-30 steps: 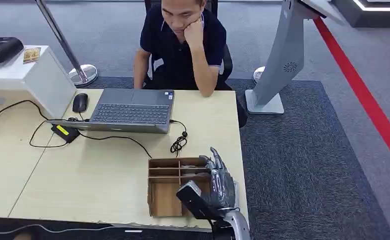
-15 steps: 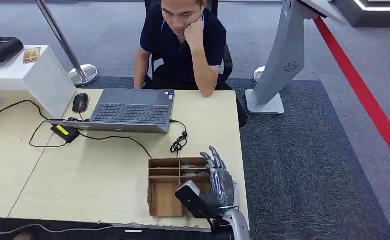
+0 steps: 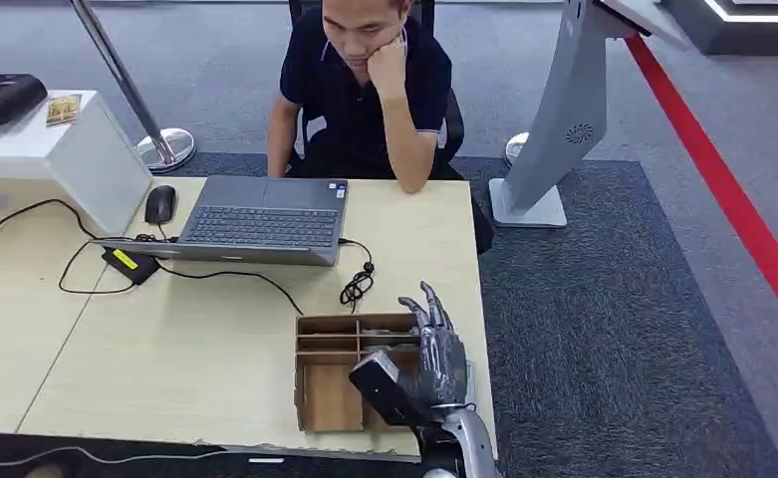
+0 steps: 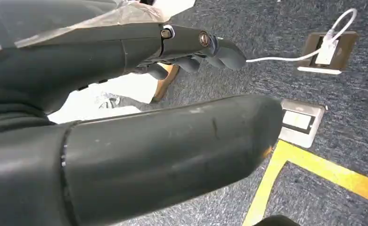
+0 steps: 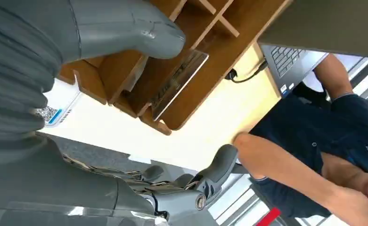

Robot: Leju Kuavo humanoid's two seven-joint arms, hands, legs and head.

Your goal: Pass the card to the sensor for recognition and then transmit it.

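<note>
Fingers of my right hand (image 3: 432, 351) spread, empty, above the wooden organizer (image 3: 327, 383).
From my head the hand covers the organizer's right compartments and the card cannot be made out there; my right wrist view shows the card (image 5: 178, 83) leaning on edge in a compartment, just beyond my thumb (image 5: 125, 27), not touched. My left hand (image 4: 139, 113) hangs over carpet, fingers loosely curled, holding nothing.

The right hand (image 3: 434, 360) is hovering over the worktop's near right corner, its fingers (image 3: 426, 307) stretching forward and apart, holding nothing; the left hand (image 4: 125, 117) is hanging low beside the body, its fingers (image 4: 205, 49) lying loosely extended, gripping nothing.
</note>
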